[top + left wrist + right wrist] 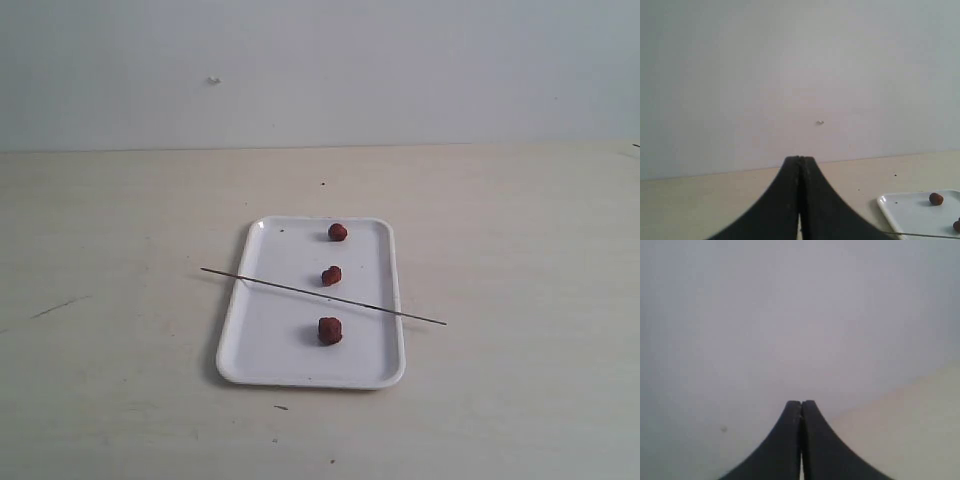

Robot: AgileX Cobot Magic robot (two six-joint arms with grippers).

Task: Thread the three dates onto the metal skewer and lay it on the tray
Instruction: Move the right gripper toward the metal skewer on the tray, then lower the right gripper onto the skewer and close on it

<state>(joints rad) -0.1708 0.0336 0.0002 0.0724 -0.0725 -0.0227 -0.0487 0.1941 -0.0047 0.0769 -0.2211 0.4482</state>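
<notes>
A white tray (pixel 262 352) lies mid-table in the exterior view. Three dates sit loose on it in a row: one at the far end (pixel 338 232), one in the middle (pixel 331 275), one nearest (pixel 330 331). The thin metal skewer (pixel 290 288) lies slantwise across the tray, both ends past its rims, with no date on it. Neither arm shows in the exterior view. My left gripper (pixel 800 159) is shut on nothing, well off the tray's corner (pixel 900 210), where two dates show. My right gripper (pixel 801 402) is shut too, facing the wall.
The pale wooden table (pixel 520 230) runs wide on all sides of the tray, with a few small dark specks on it. A plain light wall (pixel 400 70) stands behind the table's far edge.
</notes>
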